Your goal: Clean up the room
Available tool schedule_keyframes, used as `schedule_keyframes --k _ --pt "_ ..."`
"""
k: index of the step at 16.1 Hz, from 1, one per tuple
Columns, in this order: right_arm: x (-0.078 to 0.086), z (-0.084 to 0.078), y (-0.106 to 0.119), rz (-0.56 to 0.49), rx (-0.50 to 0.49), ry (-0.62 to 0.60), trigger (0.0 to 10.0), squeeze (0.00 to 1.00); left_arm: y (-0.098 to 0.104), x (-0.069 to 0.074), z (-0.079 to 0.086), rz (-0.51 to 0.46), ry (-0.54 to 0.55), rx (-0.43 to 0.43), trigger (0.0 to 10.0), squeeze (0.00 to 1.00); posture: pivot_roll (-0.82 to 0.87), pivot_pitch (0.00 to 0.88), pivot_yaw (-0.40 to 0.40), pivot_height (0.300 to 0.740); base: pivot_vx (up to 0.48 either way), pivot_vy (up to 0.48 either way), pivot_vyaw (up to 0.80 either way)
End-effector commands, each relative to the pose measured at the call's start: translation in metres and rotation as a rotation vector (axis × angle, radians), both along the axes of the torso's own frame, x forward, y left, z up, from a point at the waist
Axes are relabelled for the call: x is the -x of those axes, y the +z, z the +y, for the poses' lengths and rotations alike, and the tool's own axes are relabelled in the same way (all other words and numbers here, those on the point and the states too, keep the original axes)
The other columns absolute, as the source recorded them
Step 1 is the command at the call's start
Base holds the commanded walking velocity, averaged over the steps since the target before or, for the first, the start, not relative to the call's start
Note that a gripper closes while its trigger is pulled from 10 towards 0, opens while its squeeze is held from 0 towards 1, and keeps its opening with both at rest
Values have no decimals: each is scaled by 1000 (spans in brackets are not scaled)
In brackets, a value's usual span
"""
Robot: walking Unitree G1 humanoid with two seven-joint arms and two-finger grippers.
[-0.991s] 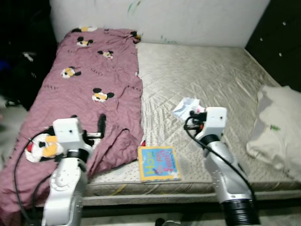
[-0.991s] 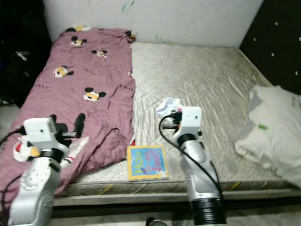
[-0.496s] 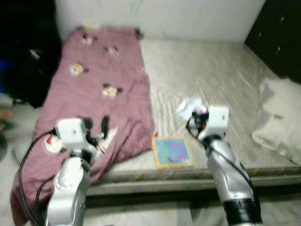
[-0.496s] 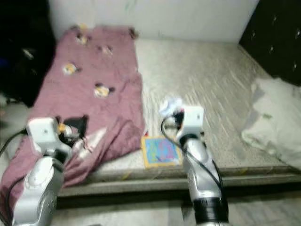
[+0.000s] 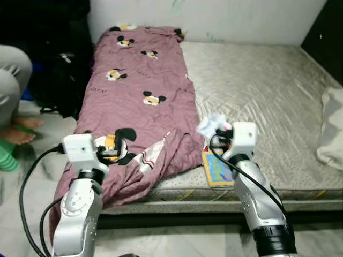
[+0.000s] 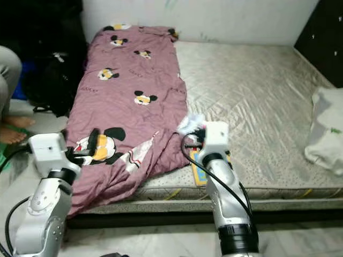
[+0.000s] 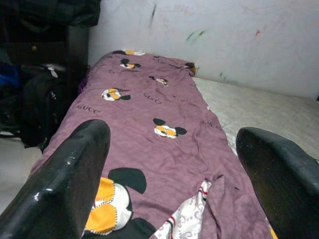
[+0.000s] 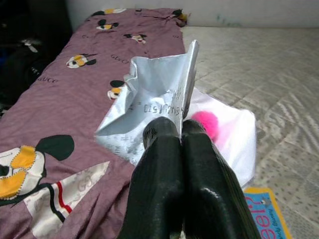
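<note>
A bare mattress (image 5: 268,91) half-covered by a maroon cartoon-print blanket (image 5: 134,107) — over it the left gripper (image 7: 174,164) hangs, fingers wide apart, while the right gripper (image 8: 182,132) pinches crumpled paper (image 8: 154,99) above a picture book (image 5: 214,170) near the mattress's front edge.

**Items on the bed at the near mattress edge**

Crumpled white paper (image 8: 149,107), printed with faint text, is pinched upright between the closed fingers of the right gripper (image 8: 180,130), above the near edge of the mattress (image 5: 268,91). A white piece with a pink spot (image 8: 224,130) is held just behind it. A maroon blanket with cartoon-mouse prints (image 5: 142,91) covers the left side of the mattress, its near end rumpled and hanging over the edge. A yellow-bordered blue picture book (image 5: 215,170) lies flat at the near edge, beside the blanket, partly hidden by the right arm.
</note>
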State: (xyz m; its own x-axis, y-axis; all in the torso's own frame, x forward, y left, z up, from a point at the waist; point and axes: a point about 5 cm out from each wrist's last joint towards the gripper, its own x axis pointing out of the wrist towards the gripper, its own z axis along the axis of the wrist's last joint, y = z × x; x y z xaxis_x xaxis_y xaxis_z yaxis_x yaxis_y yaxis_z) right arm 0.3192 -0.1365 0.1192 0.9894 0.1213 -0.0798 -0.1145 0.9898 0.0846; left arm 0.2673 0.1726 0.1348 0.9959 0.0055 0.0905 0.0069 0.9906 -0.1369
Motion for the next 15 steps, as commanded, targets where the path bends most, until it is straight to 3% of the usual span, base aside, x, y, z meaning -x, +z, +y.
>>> schedule_keyframes --k 1,12,15 --pt "-1 -1 4 -13 1 0 10000 0 0 0 1 3 6 1 10000 0 -21 97 -74 740 0 0 0" --pt "-4 0 6 -23 9 10 10000 0 2 -3 1 -9 5 -3 10000 0 -19 81 -73 740 0 469 0" --pt "-11 2 13 -51 11 18 10000 0 6 -10 3 -26 30 -31 10000 0 -14 57 -75 740 0 0 0"
